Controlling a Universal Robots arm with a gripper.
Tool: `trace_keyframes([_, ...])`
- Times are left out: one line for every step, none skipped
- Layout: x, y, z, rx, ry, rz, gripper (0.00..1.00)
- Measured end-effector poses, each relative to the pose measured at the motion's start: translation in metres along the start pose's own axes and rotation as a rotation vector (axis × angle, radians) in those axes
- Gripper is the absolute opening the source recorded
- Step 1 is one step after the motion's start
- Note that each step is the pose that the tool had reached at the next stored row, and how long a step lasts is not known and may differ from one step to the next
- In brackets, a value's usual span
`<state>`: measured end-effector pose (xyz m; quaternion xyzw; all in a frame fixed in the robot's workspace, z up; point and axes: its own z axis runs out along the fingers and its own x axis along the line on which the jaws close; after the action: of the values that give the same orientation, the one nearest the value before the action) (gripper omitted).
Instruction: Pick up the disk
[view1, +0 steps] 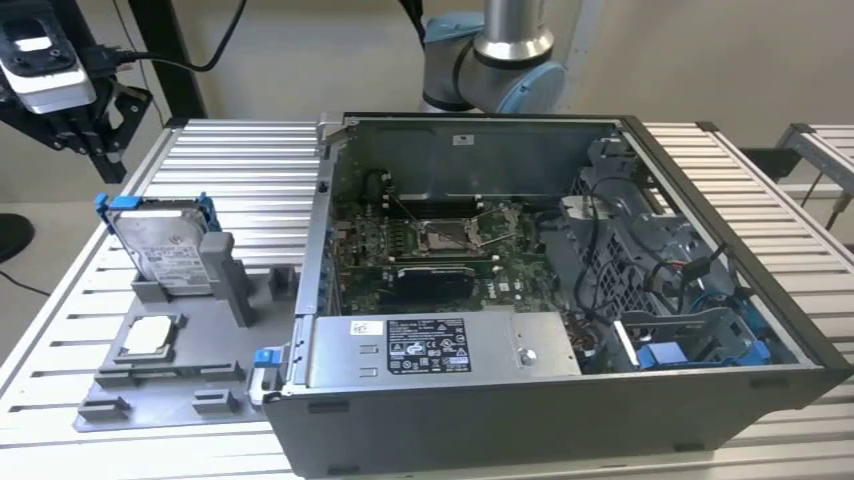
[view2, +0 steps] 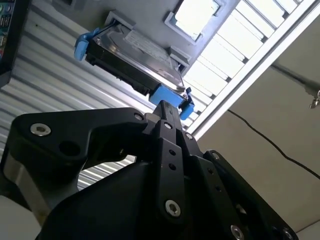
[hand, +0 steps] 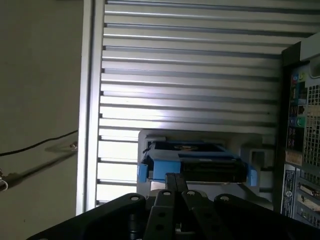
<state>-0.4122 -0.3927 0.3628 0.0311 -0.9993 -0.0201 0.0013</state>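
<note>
- disk (view1: 160, 243) stands on edge in grey stand (view1: 230, 278) on worktop (view1: 240, 160), just beside the case (view1: 534, 420)
- pincer (view1: 80, 135) hangs up and apart from the disk, toward the exterior view's left, tips pressed together, holding nothing
- if it drops in unopened, the tips would likely ram the disk's top edge and tip it out of the stand
- a grab on the blue bracket (view2: 161, 94) alone may flex and slip
- chip (view1: 147, 335) lies near the stand, so a dropped disk could hit it
</note>
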Motion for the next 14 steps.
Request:
trace_keyframes([0.0,0.0,0.0,0.0001,0.0008,-0.018,0.0])
trace_keyframes([0.0,0.0,0.0,0.0001,0.0015,-0.036,0.0])
trace_keyframes([0.0,0.0,0.0,0.0001,0.0022,-0.054,0.0])
trace_keyframes([0.0,0.0,0.0,0.0001,0.0029,-0.073,0.0])
trace_keyframes([0.0,0.0,0.0,0.0002,0.0037,-0.092,0.0])
trace_keyframes([0.0,0.0,0.0,0.0002,0.0043,-0.108,0.0])
trace_keyframes([0.0,0.0,0.0,0.0002,0.0051,-0.127,0.0])
trace_keyframes([0.0,0.0,0.0,0.0003,0.0058,-0.145,0.0])
trace_keyframes([0.0,0.0,0.0,0.0003,0.0065,-0.163,0.0])
trace_keyframes([0.0,0.0,0.0,0.0003,0.0072,-0.182,0.0])
trace_keyframes([0.0,0.0,0.0,0.0004,0.0078,-0.2,0.0])
trace_keyframes([0.0,0.0,0.0,0.0004,0.0084,-0.219,0.0])
trace_keyframes([0.0,0.0,0.0,0.0004,0.009,-0.236,0.0])
trace_keyframes([-0.0001,0.0,0.0,0.0005,0.0096,-0.254,0.0])
